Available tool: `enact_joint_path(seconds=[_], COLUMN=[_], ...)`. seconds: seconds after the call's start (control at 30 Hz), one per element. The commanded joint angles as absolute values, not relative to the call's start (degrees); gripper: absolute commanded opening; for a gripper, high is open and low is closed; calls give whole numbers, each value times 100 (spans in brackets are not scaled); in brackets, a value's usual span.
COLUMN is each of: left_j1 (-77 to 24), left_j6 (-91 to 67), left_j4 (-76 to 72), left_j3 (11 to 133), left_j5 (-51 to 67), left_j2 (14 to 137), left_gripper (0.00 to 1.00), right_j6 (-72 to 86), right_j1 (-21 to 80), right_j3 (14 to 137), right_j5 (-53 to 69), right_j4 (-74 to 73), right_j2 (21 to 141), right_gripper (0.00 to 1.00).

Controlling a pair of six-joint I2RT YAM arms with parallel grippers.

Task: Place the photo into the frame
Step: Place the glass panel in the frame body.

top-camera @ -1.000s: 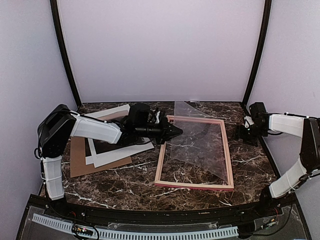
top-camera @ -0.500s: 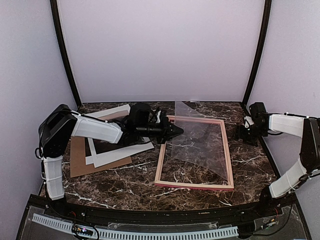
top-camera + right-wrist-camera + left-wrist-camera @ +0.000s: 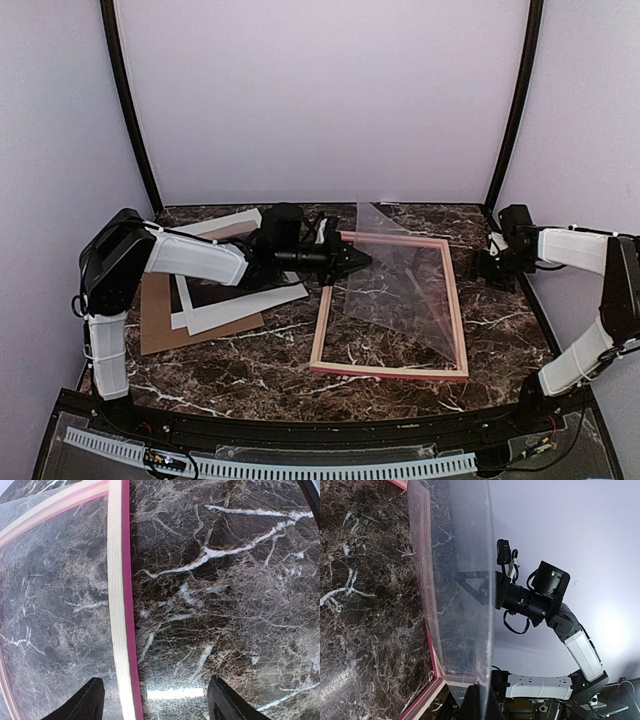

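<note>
Pinching a glassy clear sheet point(image 3: 400, 290) in the pressed-together left gripper point(image 3: 358, 261), edges hard to make out over the marble table point(image 3: 260, 370). Half hiding the photo point(image 3: 240, 305) at 9 o'clock on brown cardboard point(image 3: 158, 325), thin peach-wood frame point(image 3: 385, 370) flat at centre. Showing right gripper point(image 3: 155, 692) spread at 3 o'clock.

Enclosure and desk, from where I sit.
Desk point(image 3: 270, 370): dark brown marble pattern, white veining, glossy; a pale glare patch point(image 3: 170, 694) shows in my right wrist view. Back wall point(image 3: 320, 100) and side walls point(image 3: 50, 150) plain lilac. Two black curved poles point(image 3: 128, 110) stand in the rear corners. Black front rail point(image 3: 300, 440) carries a white slotted strip point(image 3: 300, 467). Light even, diffuse.
</note>
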State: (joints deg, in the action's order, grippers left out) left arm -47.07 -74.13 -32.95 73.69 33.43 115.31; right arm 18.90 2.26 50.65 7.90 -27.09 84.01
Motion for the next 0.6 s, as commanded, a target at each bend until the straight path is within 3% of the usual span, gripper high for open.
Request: enact_joint_path(seconds=[0.0, 0.57], left_j1=[-4804, -4917], left_j6=[-7372, -7023], left_j4=[-3666, -3450], left_j3=[7676, 8015], left_j5=[3594, 3708], left_j2=[11468, 11476], left_gripper=[0, 0], right_j6=[1863, 1891], right_j1=[246, 252], right_j3=[5043, 5071], right_j5=[818, 721], right_j4=[-2671, -2694], right_j2=[8398, 8327], right_gripper=[72, 72])
